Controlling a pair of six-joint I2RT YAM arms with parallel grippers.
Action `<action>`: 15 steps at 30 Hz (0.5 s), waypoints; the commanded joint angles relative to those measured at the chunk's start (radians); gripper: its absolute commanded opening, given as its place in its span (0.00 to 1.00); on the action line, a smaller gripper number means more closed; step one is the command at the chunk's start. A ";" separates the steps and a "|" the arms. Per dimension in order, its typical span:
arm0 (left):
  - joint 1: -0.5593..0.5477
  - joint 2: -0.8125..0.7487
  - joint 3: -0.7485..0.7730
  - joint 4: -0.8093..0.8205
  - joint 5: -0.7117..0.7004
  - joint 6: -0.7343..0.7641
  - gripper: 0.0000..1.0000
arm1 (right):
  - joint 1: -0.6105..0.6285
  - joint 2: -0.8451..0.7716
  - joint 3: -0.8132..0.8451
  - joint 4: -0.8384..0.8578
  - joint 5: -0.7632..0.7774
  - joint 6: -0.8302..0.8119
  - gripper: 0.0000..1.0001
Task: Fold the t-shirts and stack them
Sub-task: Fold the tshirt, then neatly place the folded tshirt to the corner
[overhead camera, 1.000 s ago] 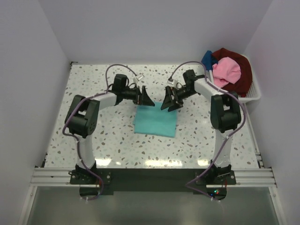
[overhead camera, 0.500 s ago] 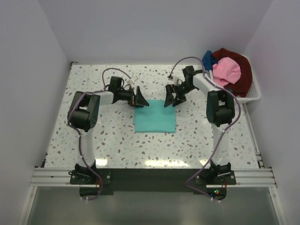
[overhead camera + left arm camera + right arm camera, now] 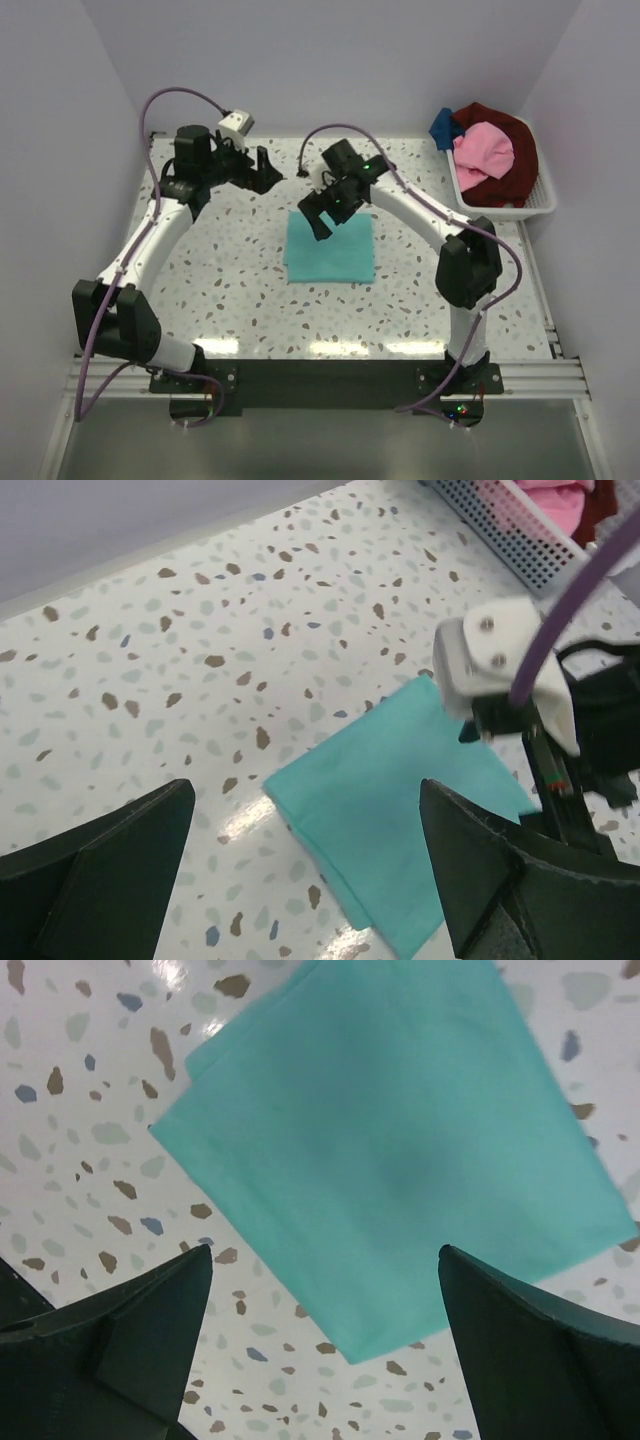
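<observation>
A teal-green t-shirt lies folded into a flat rectangle on the speckled table. It also shows in the left wrist view and the right wrist view. My left gripper is open and empty, raised behind and left of the shirt. My right gripper is open and empty, hovering over the shirt's far left corner. Pink, dark red and blue shirts are piled in the basket.
The white slatted basket stands at the back right against the wall, and its wall shows in the left wrist view. The right arm's white wrist camera is behind the shirt's far edge. White walls enclose the table on three sides.
The left gripper has left the teal shirt's far edge and risen. The left arm swung back and left. The right arm swung left over the shirt. The shirt lies still.
</observation>
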 commanded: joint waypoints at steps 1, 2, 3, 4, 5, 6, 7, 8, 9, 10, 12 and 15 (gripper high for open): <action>0.041 -0.026 -0.040 -0.094 -0.092 0.056 1.00 | 0.072 0.075 0.003 -0.013 0.192 0.042 0.99; 0.044 -0.036 -0.052 -0.105 -0.089 0.062 1.00 | 0.083 0.104 0.009 -0.013 0.200 0.047 0.99; 0.049 -0.051 -0.059 -0.110 -0.083 0.062 1.00 | 0.093 0.121 0.021 -0.013 0.217 0.048 0.99; 0.050 -0.054 -0.065 -0.114 -0.083 0.062 1.00 | 0.109 0.135 0.027 -0.009 0.224 0.051 0.99; 0.052 -0.060 -0.074 -0.122 -0.080 0.062 1.00 | 0.113 0.147 0.030 -0.007 0.227 0.052 0.99; 0.053 -0.066 -0.077 -0.127 -0.075 0.062 1.00 | 0.116 0.179 0.036 -0.012 0.232 0.050 0.99; 0.056 -0.069 -0.080 -0.125 -0.074 0.062 1.00 | 0.119 0.195 0.038 -0.018 0.232 0.052 0.99; 0.059 -0.073 -0.080 -0.127 -0.072 0.089 1.00 | 0.117 0.209 0.037 -0.019 0.231 0.045 0.99; 0.061 -0.074 -0.079 -0.127 -0.072 0.091 1.00 | 0.119 0.221 0.014 -0.021 0.226 0.026 0.99; 0.062 -0.076 -0.076 -0.127 -0.068 0.094 1.00 | 0.116 0.223 -0.006 -0.018 0.226 0.012 0.99; 0.070 -0.071 -0.062 -0.130 -0.054 0.099 1.00 | 0.110 0.210 -0.086 -0.006 0.227 -0.033 0.99; 0.076 -0.060 -0.042 -0.144 -0.035 0.108 1.00 | 0.067 0.174 -0.211 -0.009 0.201 -0.071 0.99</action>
